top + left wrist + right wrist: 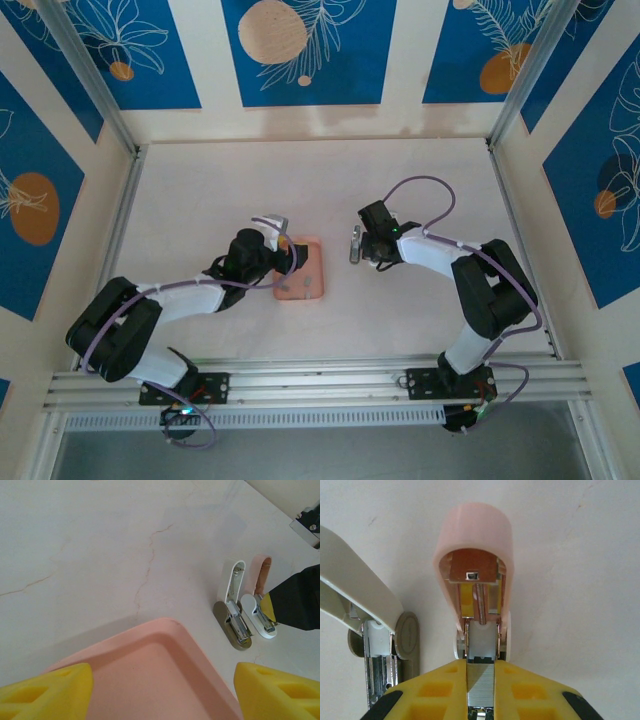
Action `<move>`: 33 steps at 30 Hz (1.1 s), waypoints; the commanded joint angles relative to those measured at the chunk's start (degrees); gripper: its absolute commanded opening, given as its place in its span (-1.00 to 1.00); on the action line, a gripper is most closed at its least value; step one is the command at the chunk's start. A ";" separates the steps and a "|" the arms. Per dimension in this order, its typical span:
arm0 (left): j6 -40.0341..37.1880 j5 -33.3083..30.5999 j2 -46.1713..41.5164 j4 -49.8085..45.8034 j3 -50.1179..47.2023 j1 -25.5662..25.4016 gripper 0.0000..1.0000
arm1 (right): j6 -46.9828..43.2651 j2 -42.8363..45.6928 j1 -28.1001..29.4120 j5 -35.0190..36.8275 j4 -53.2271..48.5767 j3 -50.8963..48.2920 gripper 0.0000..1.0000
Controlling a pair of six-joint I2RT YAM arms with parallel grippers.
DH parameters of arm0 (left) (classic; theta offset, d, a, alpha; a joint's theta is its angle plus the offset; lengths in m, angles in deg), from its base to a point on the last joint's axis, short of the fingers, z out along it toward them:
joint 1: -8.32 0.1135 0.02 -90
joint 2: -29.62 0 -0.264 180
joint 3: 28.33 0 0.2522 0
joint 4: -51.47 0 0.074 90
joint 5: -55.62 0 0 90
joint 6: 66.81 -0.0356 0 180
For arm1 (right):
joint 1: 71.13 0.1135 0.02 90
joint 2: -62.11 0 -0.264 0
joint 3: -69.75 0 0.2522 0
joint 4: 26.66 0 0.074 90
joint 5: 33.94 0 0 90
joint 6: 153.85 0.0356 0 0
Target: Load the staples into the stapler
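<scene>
Pink plastic tray (167, 626) is lying beneath the left claw (165, 692), whose yellow fingers (47, 690) are standing wide apart, gripping nothing. Ahead-left of the right claw (480, 700), a white stapler (350, 595) is gaping open. Straight ahead, the pale pink stapler (475, 535) is sitting lid-up, showing its spring and silver channel. The right claw is pinching tight on the grey ribbed staples (480, 677) at the channel's mouth.

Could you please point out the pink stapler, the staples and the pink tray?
pink stapler (472, 530): right wrist view, raised pink lid.
staples (480, 682): right wrist view, middle of silver strip.
pink tray (150, 680): left wrist view, bare floor.
</scene>
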 commanded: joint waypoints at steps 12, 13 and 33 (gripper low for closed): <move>-0.48 0.16 0.01 2.27 0.88 -0.41 0.49 | 0.25 -1.60 0.53 -0.48 -1.67 1.22 -0.57; -0.48 0.13 -0.02 2.26 0.88 -0.36 0.49 | 0.25 -1.70 0.62 -0.48 -1.77 1.38 -0.56; -0.31 -0.01 -1.33 1.95 0.53 -0.41 0.49 | -0.63 4.18 1.18 0.22 -4.63 3.17 -0.32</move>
